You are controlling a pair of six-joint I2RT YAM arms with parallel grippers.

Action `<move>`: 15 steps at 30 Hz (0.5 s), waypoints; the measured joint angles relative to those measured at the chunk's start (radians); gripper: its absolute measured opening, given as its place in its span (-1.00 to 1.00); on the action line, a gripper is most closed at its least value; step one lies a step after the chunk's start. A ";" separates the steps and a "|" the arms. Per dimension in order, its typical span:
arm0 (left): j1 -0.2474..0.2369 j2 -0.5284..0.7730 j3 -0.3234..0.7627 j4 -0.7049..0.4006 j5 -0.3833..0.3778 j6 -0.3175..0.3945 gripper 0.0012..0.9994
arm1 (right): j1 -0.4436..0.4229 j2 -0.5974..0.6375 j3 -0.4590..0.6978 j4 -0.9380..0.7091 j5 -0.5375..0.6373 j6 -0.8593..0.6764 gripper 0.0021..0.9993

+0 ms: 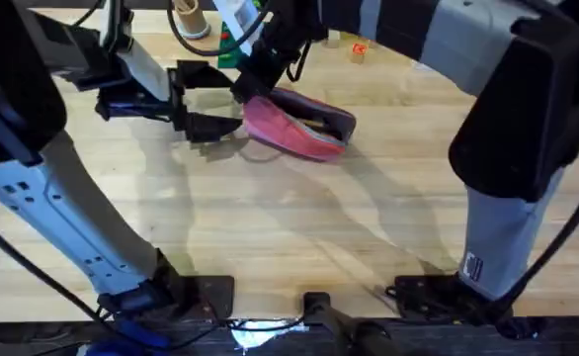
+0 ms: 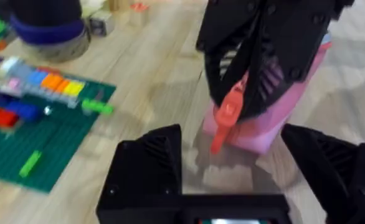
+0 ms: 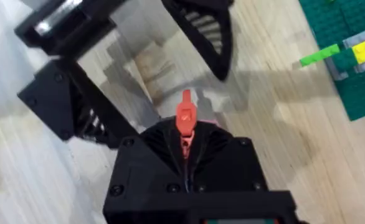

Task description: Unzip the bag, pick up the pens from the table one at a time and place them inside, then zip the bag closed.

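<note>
**Right jaws pinch the zipper pull; left jaws gape beside the pouch**

Nearest us, the right gripper (image 3: pixel 185 146) has its jaws closed on the red zipper pull (image 3: pixel 185 113) at the pink pencil pouch's (image 1: pixel 294 126) end. The pouch lies on the pale wooden surface (image 1: pixel 299 227), partly unzipped. Just beside that end, the left gripper (image 1: pixel 207 99) holds its jaws wide apart, gripping nothing. Farther off sits a green brick baseplate (image 2: pixel 42 140).

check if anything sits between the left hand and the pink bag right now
Nothing visible does. The left hand is open just beside the end of the bag, with only bare table in the gap. The right hand is already shut on the bag's red zipper pull at that same end.
</note>
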 joint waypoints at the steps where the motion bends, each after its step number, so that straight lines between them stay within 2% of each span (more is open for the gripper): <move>1: -0.013 0.000 0.000 0.007 0.008 -0.001 0.99 | 0.000 0.000 0.000 0.000 0.000 0.000 -0.94; 9: -0.106 0.000 0.000 0.056 0.022 -0.007 0.97 | 0.000 0.000 0.000 0.000 -0.001 0.000 -0.93; 15: -0.105 0.000 0.000 0.074 0.020 -0.007 0.36 | 0.000 0.000 0.000 0.001 0.000 0.000 -0.93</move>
